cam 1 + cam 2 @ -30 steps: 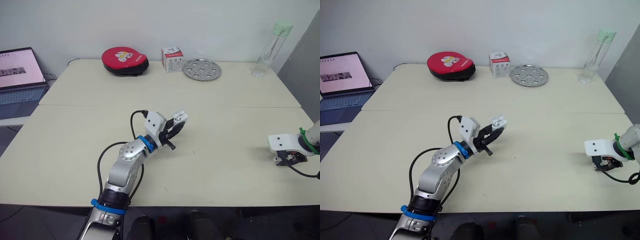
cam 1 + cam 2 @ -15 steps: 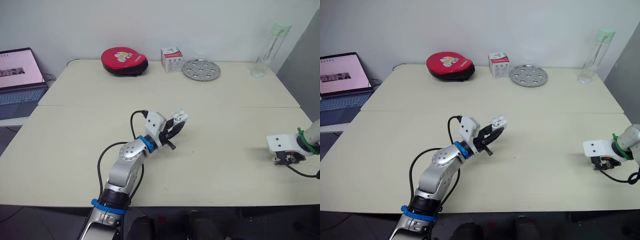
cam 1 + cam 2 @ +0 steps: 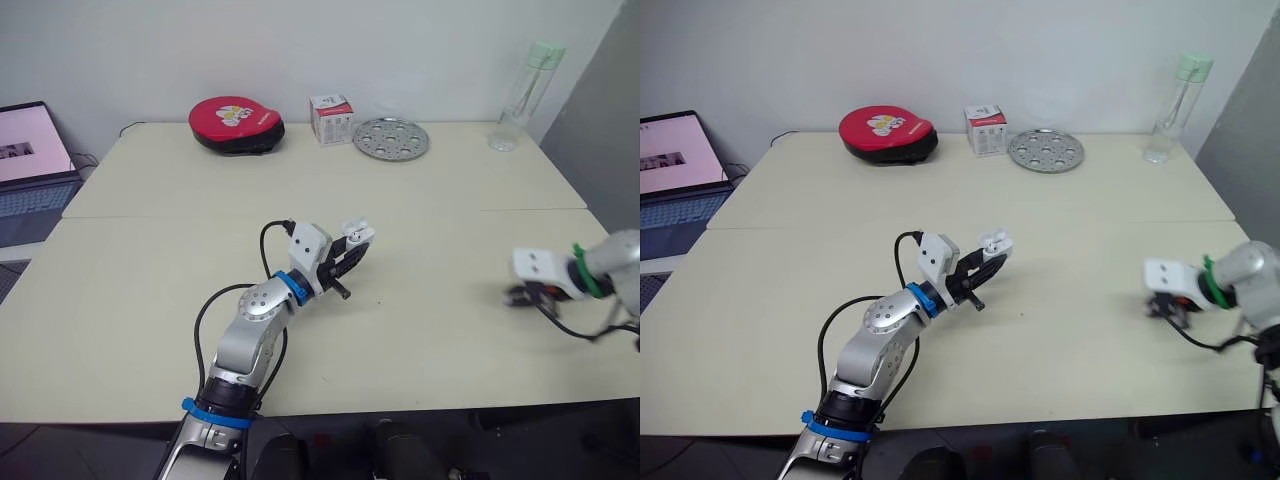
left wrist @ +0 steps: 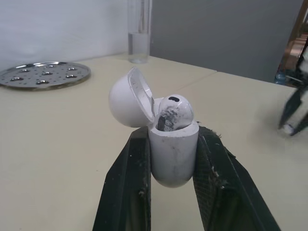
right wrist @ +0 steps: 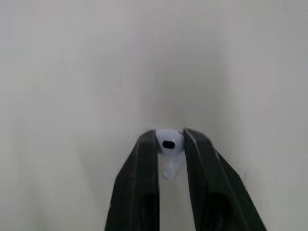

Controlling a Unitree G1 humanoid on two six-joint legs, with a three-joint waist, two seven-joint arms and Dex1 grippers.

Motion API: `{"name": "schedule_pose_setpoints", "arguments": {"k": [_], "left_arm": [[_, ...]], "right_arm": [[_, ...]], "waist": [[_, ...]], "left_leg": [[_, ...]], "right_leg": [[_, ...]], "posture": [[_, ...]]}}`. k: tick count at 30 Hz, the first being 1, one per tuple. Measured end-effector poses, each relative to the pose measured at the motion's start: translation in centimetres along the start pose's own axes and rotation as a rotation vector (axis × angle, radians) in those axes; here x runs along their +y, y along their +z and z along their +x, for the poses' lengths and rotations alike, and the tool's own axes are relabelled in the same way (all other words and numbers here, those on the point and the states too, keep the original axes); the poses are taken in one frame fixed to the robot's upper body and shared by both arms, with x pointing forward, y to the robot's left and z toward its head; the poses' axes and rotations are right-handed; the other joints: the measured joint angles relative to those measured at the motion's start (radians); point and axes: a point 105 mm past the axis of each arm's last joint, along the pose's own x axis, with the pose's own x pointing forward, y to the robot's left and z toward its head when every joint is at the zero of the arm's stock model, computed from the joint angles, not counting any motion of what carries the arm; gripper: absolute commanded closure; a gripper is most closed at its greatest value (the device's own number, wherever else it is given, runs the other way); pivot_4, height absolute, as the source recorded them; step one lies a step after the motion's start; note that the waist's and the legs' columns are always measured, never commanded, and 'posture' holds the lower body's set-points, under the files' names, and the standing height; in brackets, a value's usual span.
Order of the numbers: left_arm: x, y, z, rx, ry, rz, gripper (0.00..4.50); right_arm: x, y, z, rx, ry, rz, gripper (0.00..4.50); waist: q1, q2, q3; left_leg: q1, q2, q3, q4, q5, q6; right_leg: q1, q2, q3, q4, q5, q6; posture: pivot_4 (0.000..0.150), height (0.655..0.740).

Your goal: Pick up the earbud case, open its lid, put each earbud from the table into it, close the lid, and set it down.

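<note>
- Right wrist view: right hand [image 5: 170, 139] clamps small white earbud [image 5: 168, 143], now carried inward over beige bench [image 3: 450, 225].
- Left hand [image 4: 173, 137] grips open white earbud case [image 4: 173, 161]; insertion next.

The earbud case [image 4: 173, 156], 1 earbud [image 4: 173, 111] in it, is above the table [image 3: 140, 250], the other earbud [image 5: 168, 143] far right.
</note>
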Motion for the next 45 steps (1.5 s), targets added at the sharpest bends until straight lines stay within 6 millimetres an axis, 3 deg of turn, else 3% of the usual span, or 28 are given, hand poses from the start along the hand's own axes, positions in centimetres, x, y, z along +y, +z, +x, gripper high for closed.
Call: {"name": "schedule_pose_setpoints", "arguments": {"k": [2,5,7,9,14,19,28,42,45], "left_arm": [[0.0,0.1,0.3,-0.003,-0.004,-0.003,3.74],[0.0,0.5,0.8,-0.025,-0.008,-0.041,3.74],[0.6,0.9,0.7,-0.036,0.002,-0.049,3.74],[0.9,1.4,0.7,-0.043,-0.008,-0.058,3.74],[-0.1,2.6,1.5,-0.069,-0.109,-0.088,3.74],[-0.9,2.8,1.6,-0.060,-0.188,-0.093,3.74],[-1.4,3.2,1.7,-0.063,-0.233,-0.078,3.74],[-2.0,3.1,1.9,-0.057,-0.254,-0.076,3.74],[-2.0,3.0,1.9,-0.053,-0.255,-0.077,3.74]], "right_arm": [[-1.7,6.8,0.2,-0.344,-0.117,0.128,4.11],[-2.4,14.5,-2.8,-0.754,-0.231,0.225,4.11],[-1.5,17.0,-4.4,-0.900,-0.263,0.253,4.11],[-0.1,18.1,-4.4,-0.967,-0.273,0.297,4.11],[1.9,19.2,-3.1,-1.011,-0.291,0.378,4.11],[3.3,18.5,-1.3,-0.975,-0.309,0.383,4.11],[3.6,16.6,0.2,-0.865,-0.382,0.332,4.11],[3.8,15.6,0.5,-0.809,-0.392,0.284,4.11],[4.0,15.3,0.6,-0.798,-0.380,0.289,3.09]], "waist": [[-0.001,0.001,0.000],[0.012,0.001,0.000],[0.025,0.001,0.000],[0.035,0.001,0.000],[0.036,0.001,0.000],[0.034,0.001,0.000],[0.032,0.001,0.000],[0.032,0.001,0.000],[0.032,0.000,0.000]], "left_leg": [[0.000,0.001,-0.001,0.000,0.000,-0.001],[-0.003,0.001,-0.007,0.001,0.000,-0.002],[-0.007,-0.002,-0.012,0.001,-0.001,-0.002],[-0.009,-0.003,-0.012,0.001,-0.001,-0.001],[-0.013,-0.006,-0.013,0.003,-0.002,0.001],[-0.013,-0.006,-0.017,0.003,-0.002,0.002],[-0.013,-0.005,-0.018,0.002,-0.002,0.002],[-0.013,-0.005,-0.018,0.002,-0.002,0.002],[-0.013,-0.005,-0.018,0.002,-0.002,0.002]], "right_leg": [[-0.001,0.000,0.000,0.003,0.000,0.000],[-0.003,0.000,-0.005,0.003,0.002,-0.003],[-0.003,0.000,-0.004,0.001,0.002,-0.003],[-0.003,0.000,-0.003,-0.002,0.002,-0.003],[-0.003,0.000,-0.004,-0.003,0.002,-0.003],[-0.003,0.003,-0.006,-0.002,-0.001,0.002],[-0.003,0.004,-0.007,-0.003,-0.001,0.002],[-0.003,0.005,-0.008,-0.003,-0.002,0.003],[-0.003,0.005,-0.008,-0.004,-0.002,0.003]], "posture": [[0.150,0.7400],[0.150,0.7400],[0.150,0.7400],[0.150,0.7400],[0.150,0.7400],[0.150,0.7400],[0.150,0.7400],[0.150,0.7400],[0.150,0.7400]]}}
